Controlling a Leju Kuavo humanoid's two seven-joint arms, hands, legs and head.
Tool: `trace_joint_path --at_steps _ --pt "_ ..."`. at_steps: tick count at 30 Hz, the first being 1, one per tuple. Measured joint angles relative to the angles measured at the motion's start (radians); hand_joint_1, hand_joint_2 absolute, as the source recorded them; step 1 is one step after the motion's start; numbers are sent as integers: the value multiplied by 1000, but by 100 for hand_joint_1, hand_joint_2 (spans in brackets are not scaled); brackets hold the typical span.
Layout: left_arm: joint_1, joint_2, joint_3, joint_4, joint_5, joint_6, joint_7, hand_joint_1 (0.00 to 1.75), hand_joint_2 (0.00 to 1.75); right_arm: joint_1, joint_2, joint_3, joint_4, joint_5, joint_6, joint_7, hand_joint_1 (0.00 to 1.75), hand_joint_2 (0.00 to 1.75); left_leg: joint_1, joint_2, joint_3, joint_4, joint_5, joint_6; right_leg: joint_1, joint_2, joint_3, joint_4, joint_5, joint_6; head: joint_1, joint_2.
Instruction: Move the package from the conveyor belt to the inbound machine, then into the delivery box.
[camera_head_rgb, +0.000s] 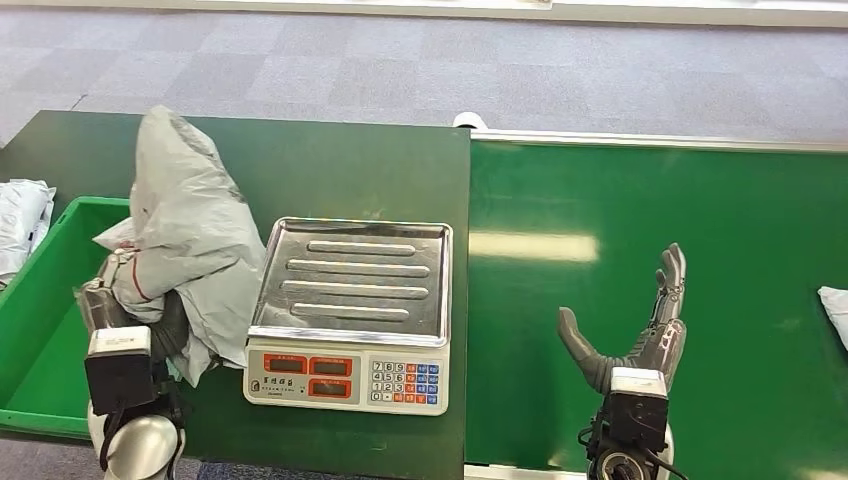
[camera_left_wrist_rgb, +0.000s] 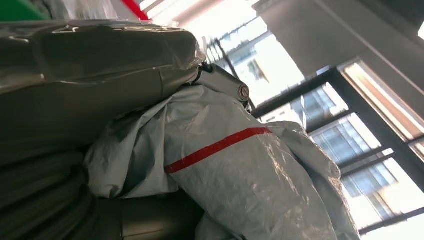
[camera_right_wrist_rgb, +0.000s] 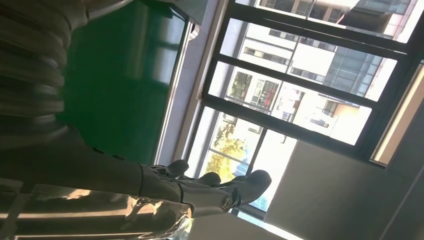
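While left hand (camera_head_rgb: 120, 290) grips grey package (camera_head_rgb: 190, 240) | apparently beside scale (camera_head_rgb: 350, 310) | right hand (camera_head_rgb: 640, 325) spread wide, holding nothing

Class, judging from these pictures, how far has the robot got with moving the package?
Done: the grey package is off the conveyor belt. In hand: the left robot hand holds it up between the scale and the green delivery box. The scale pan is empty. Left: releasing it into the box. The right robot hand is open.

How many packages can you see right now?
3: a grey package held by the left hand beside the scale; one at the far left edge; one on the belt's right edge.
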Motion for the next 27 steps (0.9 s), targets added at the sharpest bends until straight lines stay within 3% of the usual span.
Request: trace_joint_path --at_steps 6,15,19,24,27 --pt "-91 25 129 67 -165 108 93 142 175 -1 -1 1 14 -18 -18 1 0 175 0 0 0 0 0 0 0 0 0 0 1 0 0 0" --pt "-157 32 263 143 -384 122 208 132 175 -3 -1 1 37 -20 -31 4 0 175 0 0 -1 0 0 0 0 0 -1 0 0 0 0 0" --pt "-173 30 303 173 -474 122 259 37 175 -7 -1 1 46 -20 -31 8 0 175 0 0 -1 0 0 0 0 0 -1 0 0 0 0 0" --pt "-190 22 360 197 -592 123 314 0 175 -12 -1 1 56 -17 -33 14 0 175 0 1 0 0 0 0 0 0 -1 0 1 0 0 0" --pt "-193 17 384 204 -590 124 316 0 175 -12 -1 1 59 -15 -36 19 0 175 0 0 -1 0 0 0 0 0 -1 0 1 0 0 0"
